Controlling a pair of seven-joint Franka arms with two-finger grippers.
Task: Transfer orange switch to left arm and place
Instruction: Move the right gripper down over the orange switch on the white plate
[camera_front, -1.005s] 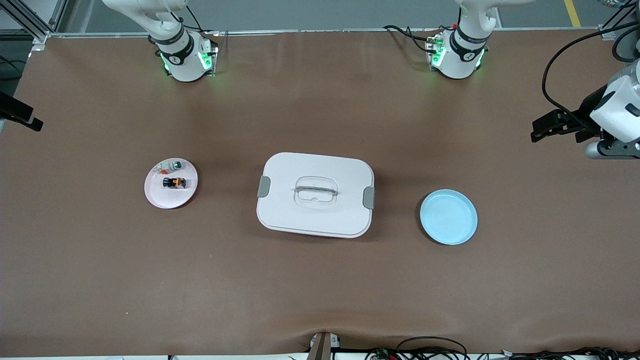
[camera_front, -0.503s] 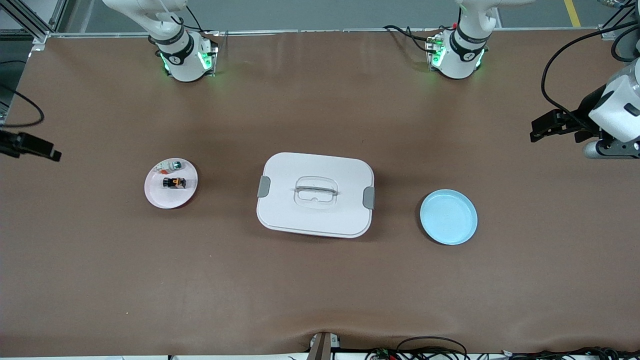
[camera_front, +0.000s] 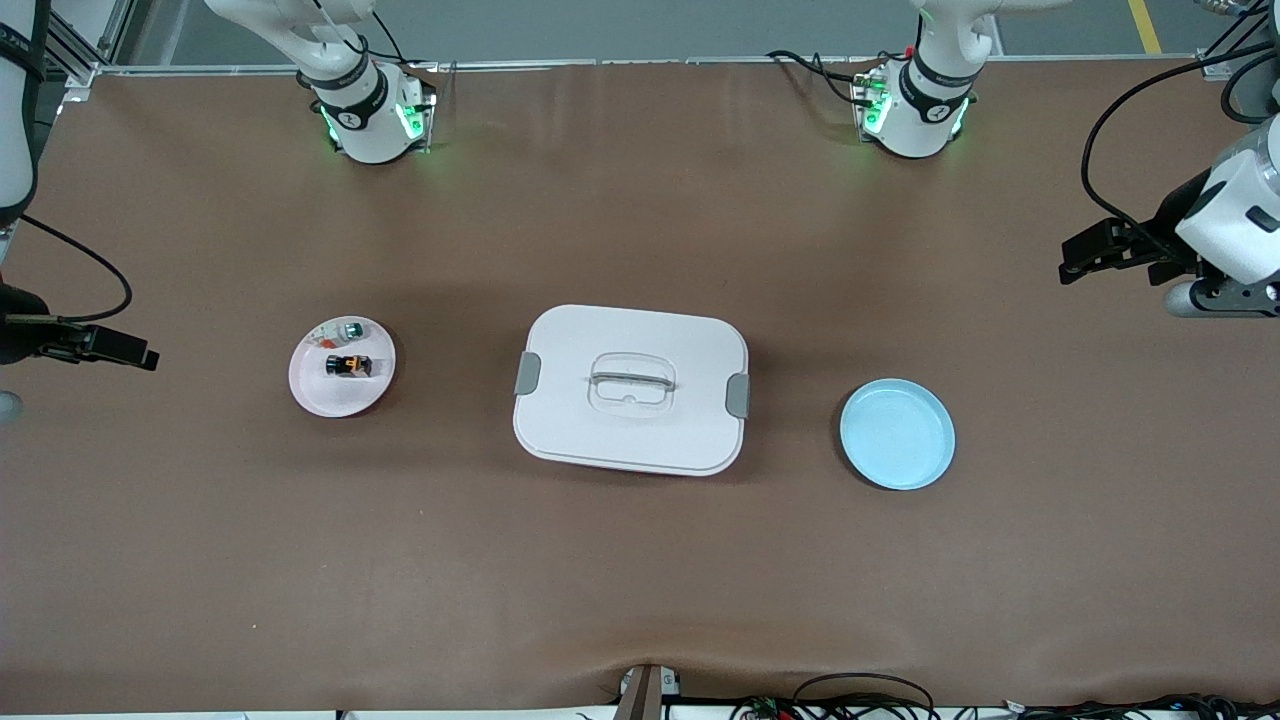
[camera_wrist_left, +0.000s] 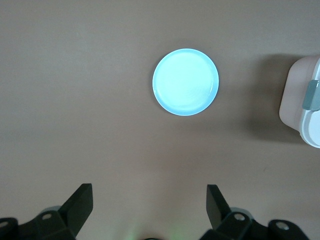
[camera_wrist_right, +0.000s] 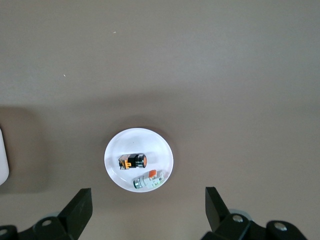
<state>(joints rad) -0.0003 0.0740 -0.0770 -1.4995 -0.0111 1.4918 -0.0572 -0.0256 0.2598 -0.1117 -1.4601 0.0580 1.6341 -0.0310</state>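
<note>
The orange switch (camera_front: 348, 366) is a tiny black cylinder with an orange end, lying on its side on a pink plate (camera_front: 318, 392) toward the right arm's end of the table. It also shows in the right wrist view as the orange switch (camera_wrist_right: 134, 161) on the plate (camera_wrist_right: 116, 150). My right gripper (camera_front: 135, 355) (camera_wrist_right: 147, 197) hangs open and empty over bare table beside that plate. The white box (camera_front: 630, 420) with grey latches sits mid-table. My left gripper (camera_front: 1075, 262) (camera_wrist_left: 149, 192) hangs open and empty over bare table toward the left arm's end.
A green-tipped silver piece (camera_front: 352, 329) and a white and red-orange bit (camera_front: 325, 340) share the pink plate. A blue plate (camera_front: 897, 433) (camera_wrist_left: 185, 82) lies between the box and the left arm's end. A corner of the box (camera_wrist_left: 302, 107) shows in the left wrist view.
My right gripper has come in from the table's edge, moving toward the pink plate. The left gripper has barely shifted. Nothing on the table has moved.
</note>
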